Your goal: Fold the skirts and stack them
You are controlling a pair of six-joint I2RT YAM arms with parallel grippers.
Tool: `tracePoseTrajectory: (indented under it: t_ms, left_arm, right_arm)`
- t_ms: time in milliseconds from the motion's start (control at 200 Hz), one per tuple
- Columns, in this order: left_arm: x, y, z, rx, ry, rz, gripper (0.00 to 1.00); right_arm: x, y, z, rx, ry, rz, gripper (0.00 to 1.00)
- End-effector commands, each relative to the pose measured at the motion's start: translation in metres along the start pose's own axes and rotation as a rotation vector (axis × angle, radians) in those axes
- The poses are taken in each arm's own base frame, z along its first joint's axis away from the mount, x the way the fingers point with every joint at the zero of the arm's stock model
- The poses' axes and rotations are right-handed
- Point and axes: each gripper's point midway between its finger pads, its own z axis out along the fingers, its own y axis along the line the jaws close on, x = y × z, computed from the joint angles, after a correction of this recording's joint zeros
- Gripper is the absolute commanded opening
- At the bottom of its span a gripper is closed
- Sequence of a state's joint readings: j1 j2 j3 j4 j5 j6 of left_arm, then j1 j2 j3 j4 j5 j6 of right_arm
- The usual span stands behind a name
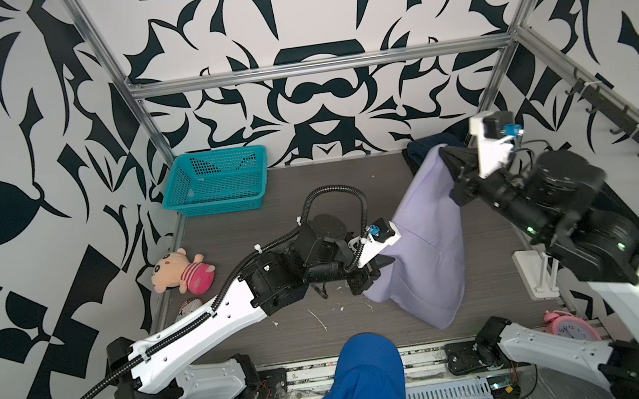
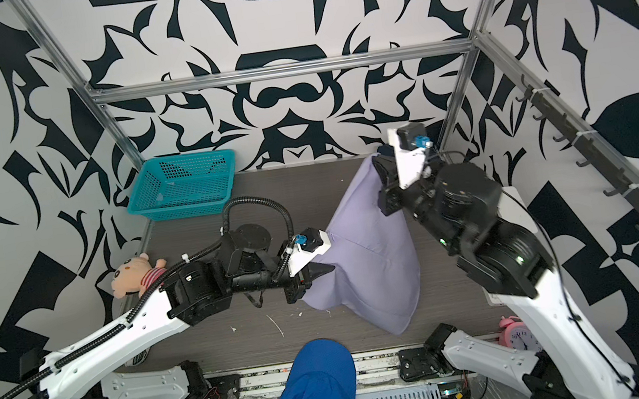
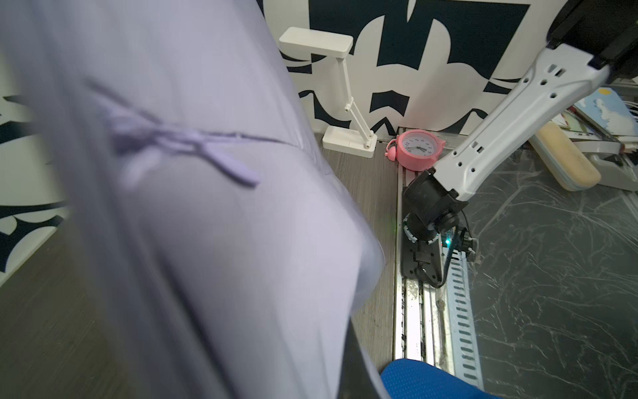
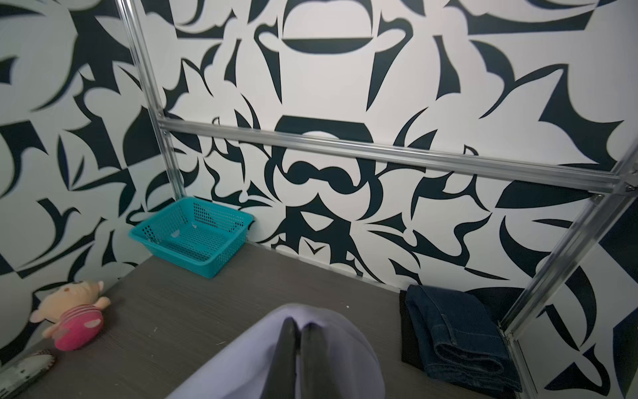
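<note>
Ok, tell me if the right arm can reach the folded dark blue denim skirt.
Likely not yet: the right claw is shut on the pale lavender fabric skirt. The dark blue denim skirt lies near, seemingly unobstructed.

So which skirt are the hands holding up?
The pale purple skirt: left hand and right hand hold it up. The denim skirt lies folded on the black skirt in the corner.

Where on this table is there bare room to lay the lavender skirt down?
Bare table runs along the back wall between the teal basket and the folded denim skirt. A smaller patch lies between the left arm and the blue mesh cloth. The right edge is crowded: white lamp, pink clock, right arm.
</note>
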State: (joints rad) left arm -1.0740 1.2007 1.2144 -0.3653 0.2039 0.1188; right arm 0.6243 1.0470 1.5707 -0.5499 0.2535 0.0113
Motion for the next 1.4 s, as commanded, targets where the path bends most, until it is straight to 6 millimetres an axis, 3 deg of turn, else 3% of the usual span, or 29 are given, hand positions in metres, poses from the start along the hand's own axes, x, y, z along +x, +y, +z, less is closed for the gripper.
tracePoseTrajectory:
  t_ms: [0, 90, 220, 235, 280, 325, 340, 365, 385, 400, 430, 440, 450, 465, 480, 565, 620, 640, 650, 670, 730, 830, 965, 1030, 1055, 1105, 1200, 1295, 1395]
  left_arm:
    - [0.037, 0.033, -0.006, -0.013, -0.012, -0.126, 0.0]
    - [0.082, 0.078, -0.006, -0.093, -0.021, -0.266, 0.01]
    - [0.162, 0.139, -0.006, -0.266, 0.006, -0.486, 0.0]
    - [0.17, 0.145, -0.007, -0.289, 0.013, -0.517, 0.02]
    - [0.193, 0.161, -0.01, -0.339, 0.039, -0.599, 0.27]
    - [0.221, 0.177, -0.011, -0.409, 0.087, -0.687, 0.41]
    - [0.227, 0.18, -0.012, -0.425, 0.1, -0.712, 0.45]
    - [0.236, 0.185, -0.013, -0.439, 0.123, -0.75, 0.53]
    - [0.241, 0.187, -0.014, -0.44, 0.142, -0.772, 0.57]
    - [0.244, 0.187, -0.014, -0.443, 0.158, -0.785, 0.59]
    - [0.251, 0.189, -0.016, -0.467, 0.191, -0.806, 0.61]
    - [0.252, 0.19, -0.017, -0.474, 0.2, -0.812, 0.61]
    - [0.255, 0.19, -0.018, -0.481, 0.211, -0.818, 0.61]
    - [0.257, 0.189, -0.019, -0.485, 0.229, -0.825, 0.61]
    - [0.256, 0.19, -0.02, -0.492, 0.231, -0.825, 0.61]
    - [0.255, 0.192, -0.031, -0.544, 0.25, -0.837, 0.62]
    - [0.249, 0.191, -0.039, -0.572, 0.247, -0.836, 0.63]
    - [0.246, 0.191, -0.043, -0.579, 0.244, -0.84, 0.62]
    - [0.244, 0.19, -0.045, -0.582, 0.241, -0.839, 0.62]
    - [0.242, 0.188, -0.048, -0.585, 0.242, -0.844, 0.62]
    - [0.228, 0.178, -0.062, -0.594, 0.213, -0.867, 0.62]
    - [0.229, 0.158, -0.091, -0.662, 0.204, -0.927, 0.62]
    - [0.229, 0.147, -0.155, -0.914, 0.158, -0.917, 0.64]
    - [0.21, 0.149, -0.166, -0.934, 0.051, -0.853, 0.71]
    - [0.202, 0.151, -0.166, -0.927, 0.007, -0.829, 0.72]
    - [0.187, 0.157, -0.157, -0.883, -0.054, -0.797, 0.74]
    - [0.183, 0.179, -0.123, -0.795, -0.002, -0.805, 0.75]
    - [0.205, 0.202, -0.082, -0.725, 0.207, -0.842, 0.75]
    - [0.234, 0.211, -0.057, -0.691, 0.34, -0.904, 0.78]
  right_arm:
    - [-0.035, -0.016, 0.057, 0.154, -0.11, -0.005, 0.0]
    - [-0.009, -0.002, 0.125, 0.13, -0.046, -0.001, 0.0]
    - [0.055, 0.028, 0.246, 0.086, 0.082, 0.029, 0.01]
    - [0.062, 0.034, 0.264, 0.076, 0.099, 0.036, 0.11]
    - [0.09, 0.047, 0.306, 0.034, 0.175, 0.052, 0.33]
    - [0.11, 0.058, 0.337, -0.011, 0.246, 0.062, 0.44]
    - [0.107, 0.06, 0.34, -0.019, 0.252, 0.073, 0.46]
    - [0.132, 0.066, 0.354, -0.033, 0.316, 0.078, 0.52]
    - [0.117, 0.068, 0.354, -0.045, 0.293, 0.09, 0.57]
    - [0.12, 0.069, 0.356, -0.049, 0.303, 0.095, 0.65]
    - [0.125, 0.073, 0.357, -0.07, 0.31, 0.1, 0.68]
    - [0.122, 0.073, 0.356, -0.073, 0.304, 0.101, 0.68]
    - [0.118, 0.074, 0.354, -0.081, 0.291, 0.104, 0.75]
    - [0.116, 0.075, 0.352, -0.088, 0.286, 0.106, 0.94]
    - [0.119, 0.076, 0.35, -0.094, 0.294, 0.106, 0.99]
    - [0.116, 0.081, 0.337, -0.141, 0.354, 0.101, 1.0]
    - [0.104, 0.08, 0.317, -0.157, 0.356, 0.099, 0.99]
    - [0.116, 0.08, 0.313, -0.158, 0.378, 0.097, 0.99]
    - [0.105, 0.079, 0.307, -0.161, 0.351, 0.102, 0.98]
    - [0.104, 0.077, 0.298, -0.164, 0.341, 0.105, 0.96]
    - [0.099, 0.069, 0.271, -0.168, 0.289, 0.135, 0.91]
    - [0.101, 0.05, 0.225, -0.15, 0.284, 0.181, 0.8]
    - [0.138, 0.039, 0.179, -0.135, 0.354, 0.206, 0.64]
    - [0.164, 0.027, 0.16, -0.097, 0.378, 0.24, 0.21]
    - [0.175, 0.019, 0.154, -0.071, 0.391, 0.266, 0.12]
    - [0.197, -0.004, 0.142, -0.007, 0.422, 0.324, 0.11]
    - [0.242, -0.05, 0.127, 0.112, 0.507, 0.451, 0.27]
    - [0.28, -0.082, 0.114, 0.175, 0.587, 0.562, 0.3]
    - [0.309, -0.089, 0.101, 0.186, 0.662, 0.63, 0.44]
